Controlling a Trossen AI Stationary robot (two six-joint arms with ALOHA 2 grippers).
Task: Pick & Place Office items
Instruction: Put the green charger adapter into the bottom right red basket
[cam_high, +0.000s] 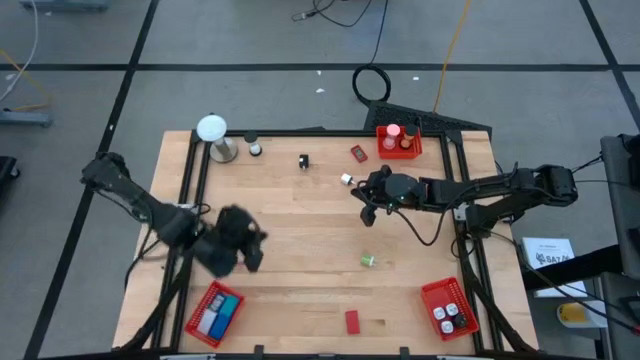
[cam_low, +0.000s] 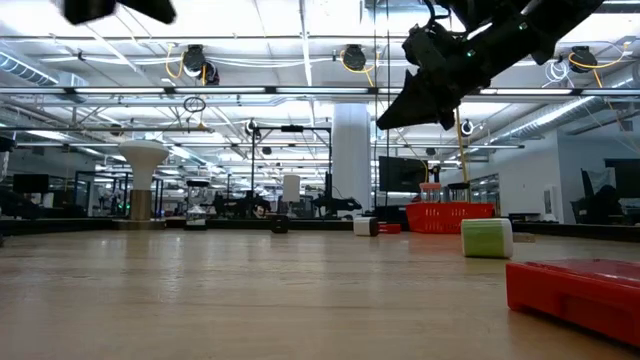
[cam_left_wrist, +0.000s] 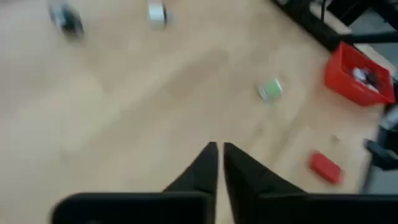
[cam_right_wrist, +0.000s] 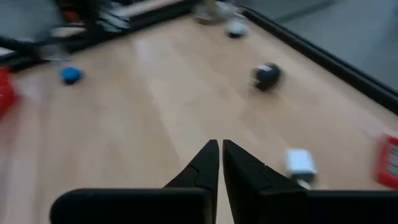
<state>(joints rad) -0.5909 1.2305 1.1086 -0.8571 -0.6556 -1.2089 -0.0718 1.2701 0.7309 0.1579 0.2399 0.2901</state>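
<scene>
From above, the wooden worktop (cam_high: 300, 240) carries a scatter of small office items. The left pincer (cam_high: 250, 250) hangs over the near-left part, just beyond a red mesh basket (cam_high: 214, 312) filled with blue and teal pieces; its tips are lost in the dark mass there. The right pincer (cam_high: 368, 200) reaches in over the far middle, beside a small white piece (cam_high: 347, 180). A green and white block lies near the centre, a red block (cam_high: 352, 321) by the near edge, a black clip (cam_high: 303, 161) and a red piece (cam_high: 359, 153) toward the far side. A white ball on a stand (cam_high: 212, 130) sits at the far-left corner.

At worktop level, the green and white block stands just beyond the red block (cam_low: 580, 290); two dark arms hang overhead.

The left wrist camera shows that arm's pincer (cam_left_wrist: 219, 149) with tips together, holding nothing, above bare wood.

The right wrist camera shows its pincer (cam_right_wrist: 219, 148) likewise pressed together and empty, a white piece (cam_right_wrist: 300, 163) close by, a black clip (cam_right_wrist: 267, 76) farther off.
</scene>
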